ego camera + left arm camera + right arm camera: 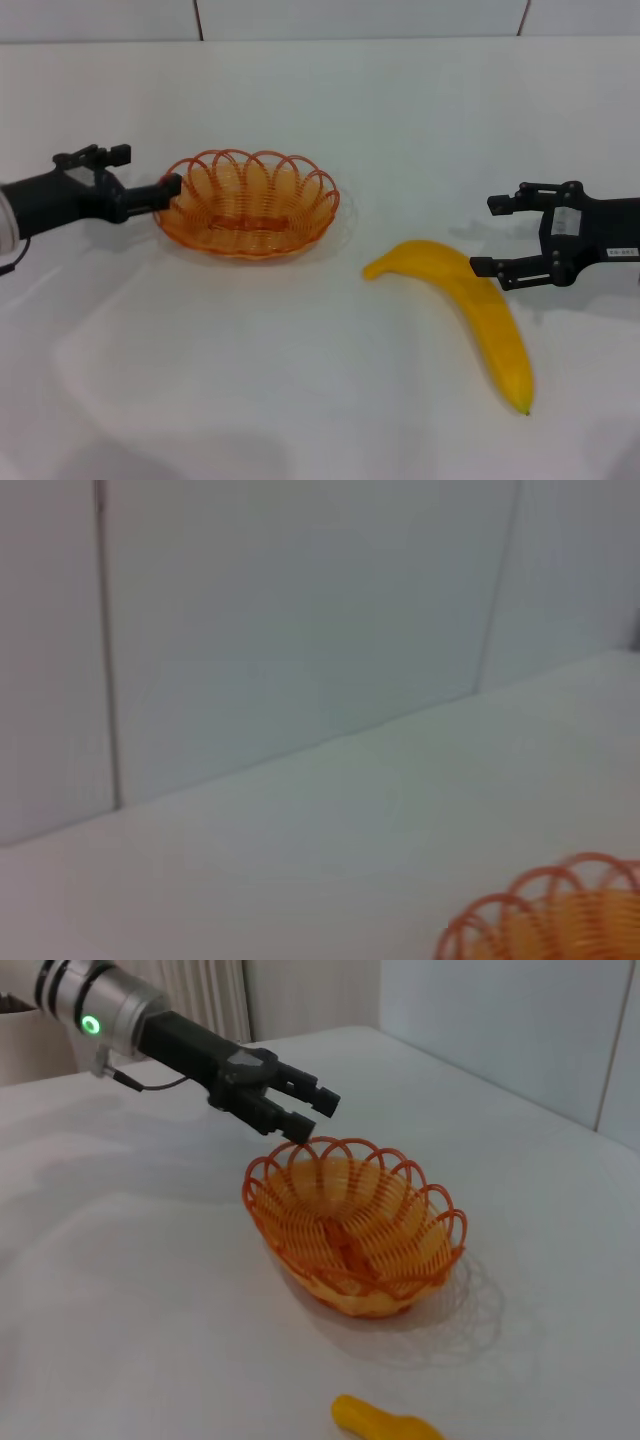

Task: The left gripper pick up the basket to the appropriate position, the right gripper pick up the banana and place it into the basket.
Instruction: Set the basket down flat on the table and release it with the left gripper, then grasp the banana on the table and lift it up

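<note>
1. Head view: the basket [247, 203], a shallow oval of woven orange wicker with a scalloped rim, sits on the white worktop [300, 400], left of centre.
2. A smooth, curved yellow banana [480, 310] lies to its right, nearer.
3. The left pincer [145, 175] is spread at the basket's left rim, holding nothing.
4. The right pincer [483, 235] gapes wide, its near finger just above the banana.

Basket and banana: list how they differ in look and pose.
1. The basket is woven orange wicker with a scalloped rim; the banana is solid, smooth and yellow.
2. The basket is a shallow oval; the banana is a long curve, longer than the basket.
3. The left gripper is at the basket's rim; the right gripper, open, is beside the banana's upper end.

Both rest on the white table.
</note>
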Action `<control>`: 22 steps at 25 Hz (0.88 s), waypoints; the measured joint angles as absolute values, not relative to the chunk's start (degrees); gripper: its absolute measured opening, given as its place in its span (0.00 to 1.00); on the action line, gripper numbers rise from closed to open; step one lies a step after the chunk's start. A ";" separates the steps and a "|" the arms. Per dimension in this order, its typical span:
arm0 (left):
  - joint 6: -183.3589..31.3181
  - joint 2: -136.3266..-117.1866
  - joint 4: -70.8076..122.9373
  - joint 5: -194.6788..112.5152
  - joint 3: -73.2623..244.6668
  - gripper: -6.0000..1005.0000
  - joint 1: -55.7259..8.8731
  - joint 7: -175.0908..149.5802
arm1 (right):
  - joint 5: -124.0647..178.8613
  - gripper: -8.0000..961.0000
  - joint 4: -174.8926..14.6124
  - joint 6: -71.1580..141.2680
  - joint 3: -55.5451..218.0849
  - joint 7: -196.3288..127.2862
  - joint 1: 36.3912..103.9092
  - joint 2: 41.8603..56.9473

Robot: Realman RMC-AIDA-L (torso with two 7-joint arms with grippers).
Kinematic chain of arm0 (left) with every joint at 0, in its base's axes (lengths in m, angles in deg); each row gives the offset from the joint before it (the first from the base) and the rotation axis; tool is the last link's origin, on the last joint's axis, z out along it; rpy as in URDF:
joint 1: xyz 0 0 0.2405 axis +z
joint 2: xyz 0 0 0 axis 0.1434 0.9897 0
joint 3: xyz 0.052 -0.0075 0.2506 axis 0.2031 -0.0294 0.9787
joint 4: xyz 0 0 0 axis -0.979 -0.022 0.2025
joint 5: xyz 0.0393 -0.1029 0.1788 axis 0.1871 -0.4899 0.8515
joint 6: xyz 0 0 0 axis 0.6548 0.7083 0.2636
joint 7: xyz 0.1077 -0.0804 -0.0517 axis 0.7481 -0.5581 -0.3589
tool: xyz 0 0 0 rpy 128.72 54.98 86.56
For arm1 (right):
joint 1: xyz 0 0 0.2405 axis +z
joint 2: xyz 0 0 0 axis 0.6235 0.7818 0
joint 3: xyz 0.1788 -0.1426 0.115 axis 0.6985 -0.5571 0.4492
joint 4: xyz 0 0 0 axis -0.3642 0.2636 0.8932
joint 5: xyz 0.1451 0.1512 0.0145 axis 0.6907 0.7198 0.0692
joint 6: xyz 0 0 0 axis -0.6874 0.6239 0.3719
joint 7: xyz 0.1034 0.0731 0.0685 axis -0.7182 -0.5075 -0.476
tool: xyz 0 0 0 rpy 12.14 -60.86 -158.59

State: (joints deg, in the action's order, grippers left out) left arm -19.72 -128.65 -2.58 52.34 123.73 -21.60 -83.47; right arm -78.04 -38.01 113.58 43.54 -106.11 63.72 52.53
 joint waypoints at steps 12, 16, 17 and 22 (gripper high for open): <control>-11.48 -128.26 -2.58 47.47 123.96 0.92 -15.50 -72.15 | -77.92 0.92 -37.70 113.62 43.53 -106.63 63.71 52.58; -8.81 -128.14 -2.66 49.35 124.00 0.92 -14.23 -70.79 | -77.72 0.92 -36.64 114.68 43.53 -107.68 63.71 52.91; -8.33 -128.13 -2.70 49.56 123.98 0.92 -13.97 -70.56 | -77.70 0.92 -36.16 115.43 43.53 -107.75 63.69 53.03; -5.74 -128.11 -3.12 49.97 123.98 0.92 -12.07 -70.18 | -77.51 0.92 -33.79 117.76 42.93 -108.39 63.20 53.72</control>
